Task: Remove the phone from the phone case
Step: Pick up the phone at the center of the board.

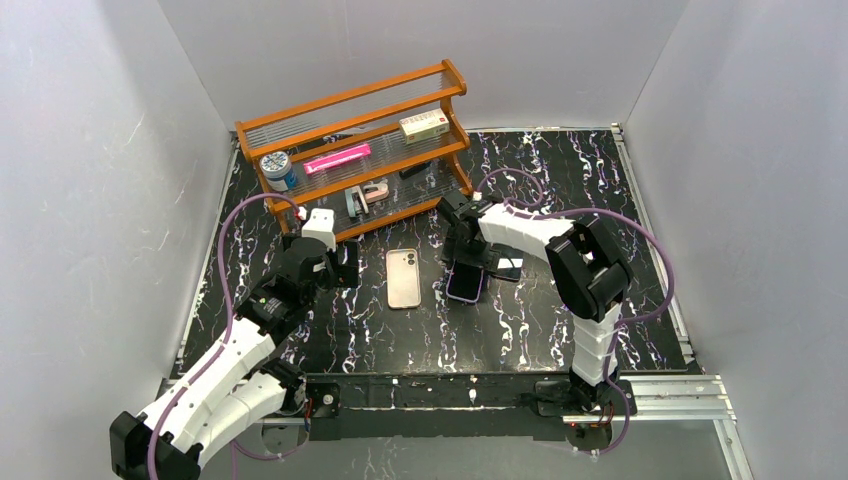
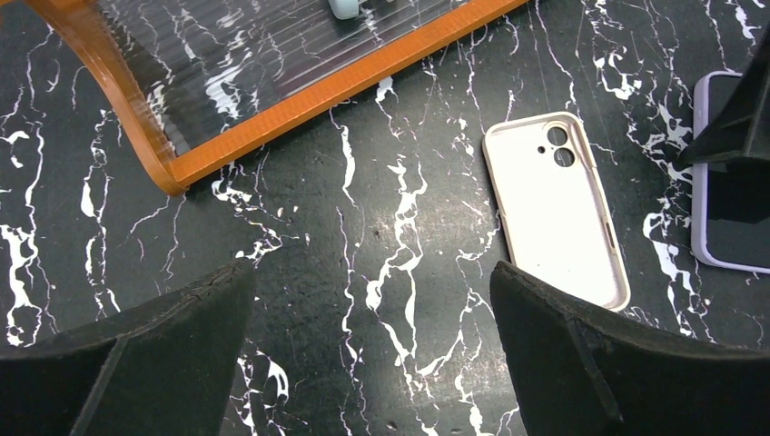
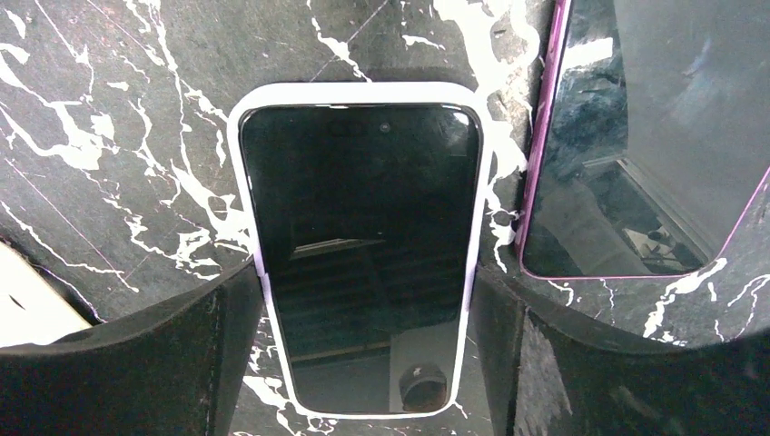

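A dark-screened phone (image 3: 363, 245) in a pale lavender phone case (image 3: 243, 136) lies flat on the black marble table (image 1: 520, 330). My right gripper (image 3: 368, 363) straddles its middle, with one finger against each long side of the case. From above, that gripper (image 1: 465, 262) sits over the phone (image 1: 466, 284). My left gripper (image 2: 372, 363) hangs open over bare table with nothing between its fingers; it shows in the top view (image 1: 345, 268) too. The cased phone (image 2: 726, 209) also shows at the right edge of the left wrist view.
An empty cream case (image 2: 556, 209) lies inside-up just right of my left fingers and is visible from above (image 1: 403, 278). A second phone with a magenta rim (image 3: 636, 136) lies close to the right of the cased one. An orange wooden rack (image 1: 355, 150) holding small items stands behind.
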Available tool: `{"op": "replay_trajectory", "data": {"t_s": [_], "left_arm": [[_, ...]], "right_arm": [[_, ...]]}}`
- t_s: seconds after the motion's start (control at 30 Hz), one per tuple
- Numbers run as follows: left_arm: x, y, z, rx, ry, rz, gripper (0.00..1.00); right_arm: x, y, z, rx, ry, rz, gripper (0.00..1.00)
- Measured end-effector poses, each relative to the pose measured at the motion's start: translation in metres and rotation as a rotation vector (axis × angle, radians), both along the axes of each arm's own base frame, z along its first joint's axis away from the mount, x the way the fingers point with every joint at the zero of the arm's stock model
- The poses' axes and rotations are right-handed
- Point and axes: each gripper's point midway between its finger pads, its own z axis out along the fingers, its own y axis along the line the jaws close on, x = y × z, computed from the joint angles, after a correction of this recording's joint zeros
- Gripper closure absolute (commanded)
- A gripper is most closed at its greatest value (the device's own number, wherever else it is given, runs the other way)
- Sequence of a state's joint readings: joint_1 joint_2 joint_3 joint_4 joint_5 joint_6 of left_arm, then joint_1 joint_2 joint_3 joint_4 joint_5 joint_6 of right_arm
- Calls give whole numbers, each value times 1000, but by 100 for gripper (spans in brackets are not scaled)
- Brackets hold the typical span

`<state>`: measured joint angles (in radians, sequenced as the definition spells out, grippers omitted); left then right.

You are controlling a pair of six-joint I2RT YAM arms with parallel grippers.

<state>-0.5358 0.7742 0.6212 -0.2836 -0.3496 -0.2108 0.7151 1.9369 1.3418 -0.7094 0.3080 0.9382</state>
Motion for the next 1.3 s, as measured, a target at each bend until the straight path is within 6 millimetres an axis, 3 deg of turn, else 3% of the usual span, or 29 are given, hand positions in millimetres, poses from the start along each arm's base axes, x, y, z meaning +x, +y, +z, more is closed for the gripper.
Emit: {"op": "replay_trajectory", "data": {"t_s": [0.33, 0.47, 0.83, 1.03, 1.3], "left_arm": [[-6, -19, -1, -66, 34, -83, 2], [-5, -37, 5, -140, 61, -121, 2], [-6, -83, 5, -356, 201, -177, 2], [5, -104, 17, -471, 240, -154, 3], [18, -137, 14, -620, 349, -140, 4]], "right_arm": [[1, -2, 1, -1, -15, 27, 85], [1, -1, 2, 17, -36, 60, 97], [-9, 10, 24, 158, -131, 247, 99], [-17, 19, 50, 269, -229, 373, 99], [-25, 41, 87, 422, -352, 561, 99]]}}
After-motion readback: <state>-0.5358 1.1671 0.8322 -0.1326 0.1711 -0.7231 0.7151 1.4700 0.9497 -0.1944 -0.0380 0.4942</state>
